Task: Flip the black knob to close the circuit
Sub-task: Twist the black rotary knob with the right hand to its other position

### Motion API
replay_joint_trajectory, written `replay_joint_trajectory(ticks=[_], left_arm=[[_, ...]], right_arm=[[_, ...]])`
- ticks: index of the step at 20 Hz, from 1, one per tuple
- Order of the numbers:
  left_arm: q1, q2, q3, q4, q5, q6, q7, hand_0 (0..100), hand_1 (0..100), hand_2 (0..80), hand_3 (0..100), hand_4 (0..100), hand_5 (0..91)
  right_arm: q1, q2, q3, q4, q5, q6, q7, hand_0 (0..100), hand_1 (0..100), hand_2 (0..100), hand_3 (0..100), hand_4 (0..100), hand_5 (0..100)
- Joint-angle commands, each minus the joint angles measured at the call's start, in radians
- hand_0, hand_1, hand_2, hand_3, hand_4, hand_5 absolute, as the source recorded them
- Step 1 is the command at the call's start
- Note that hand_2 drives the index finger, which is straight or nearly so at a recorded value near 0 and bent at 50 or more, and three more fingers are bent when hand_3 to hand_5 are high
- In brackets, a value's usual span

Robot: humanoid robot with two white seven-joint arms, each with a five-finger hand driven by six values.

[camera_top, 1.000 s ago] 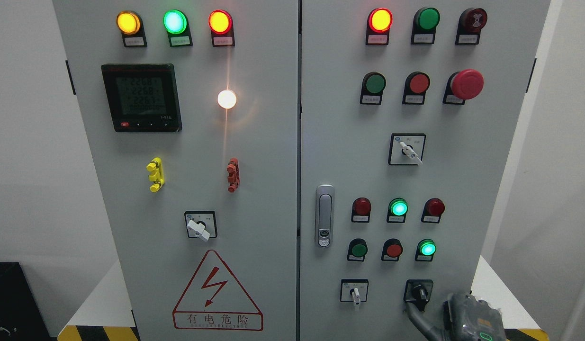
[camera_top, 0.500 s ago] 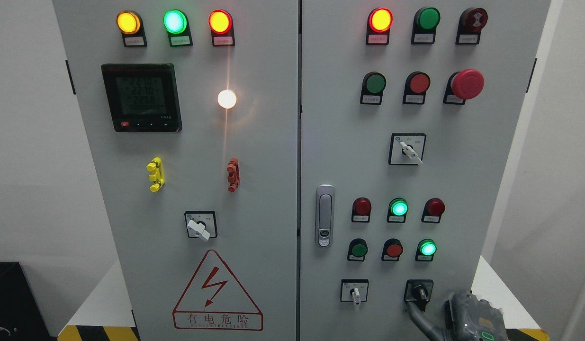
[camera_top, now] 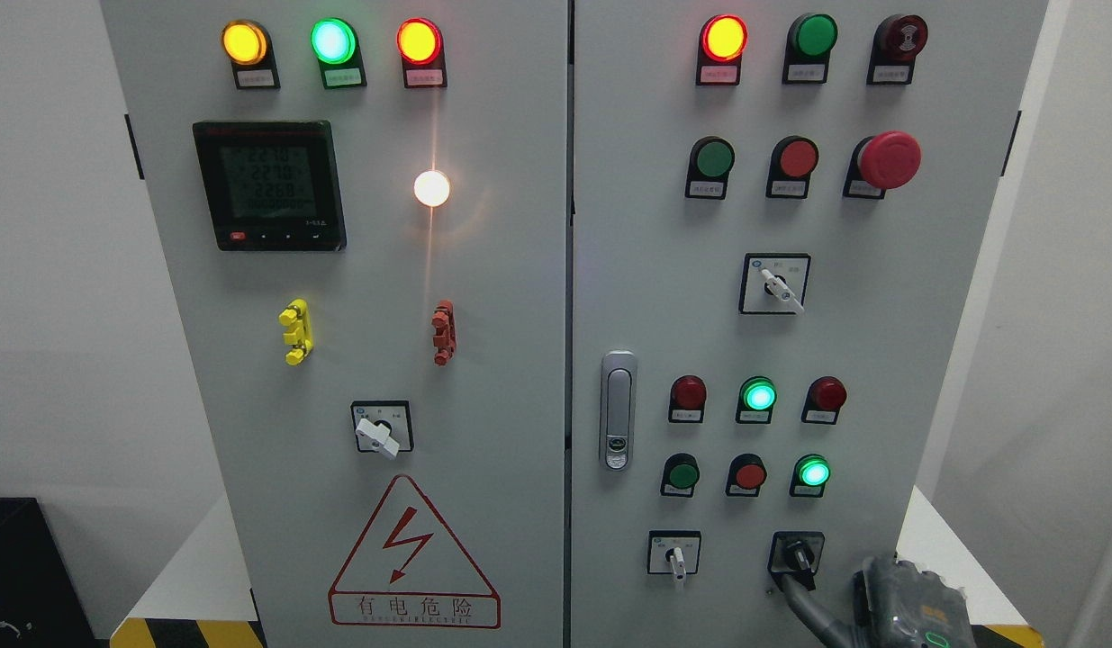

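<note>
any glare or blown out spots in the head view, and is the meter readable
Head view: the round white lamp is blown out, with a vertical flare streak above and below it; the black digital meter's digits are dim and too blurred to read reliably; the grey cabinet panel is evenly lit.

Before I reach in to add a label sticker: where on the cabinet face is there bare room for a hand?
Bare metal lies left of the door latch, below the red terminal block, and right of the white selector switch. It is crowded at lower right: indicator lamps, black knob and the right robot hand.
</note>
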Motion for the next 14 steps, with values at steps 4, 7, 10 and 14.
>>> replay_joint_trajectory(ticks=[4, 7, 10, 14], left_arm=[[0.000, 0.000, 0.000, 0.001, 0.000, -0.001, 0.001, 12, 56, 0.0, 0, 0, 0.0], [0.000, 0.000, 0.000, -0.001, 0.000, -0.001, -0.001, 12, 56, 0.0, 0, 0, 0.0], [0.000, 0.000, 0.000, 0.001, 0.000, -0.001, -0.001, 12, 56, 0.0, 0, 0, 0.0], [0.000, 0.000, 0.000, -0.001, 0.000, -0.001, -0.001, 12, 56, 0.0, 0, 0, 0.0]], right_arm=[[-0.002, -0.002, -0.031, -0.004, -0.004, -0.001, 0.000, 0, 0, 90, 100, 95, 97], [-0.005, -0.001, -0.031, -0.013, -0.006, -0.003, 0.000, 0, 0, 90, 100, 95, 97], [-0.008, 0.002, -0.031, -0.015, -0.006, -0.003, 0.002, 0, 0, 90, 100, 95, 97], [-0.010, 0.002, -0.033, -0.019, -0.007, -0.001, 0.003, 0, 0, 90, 100, 95, 97]])
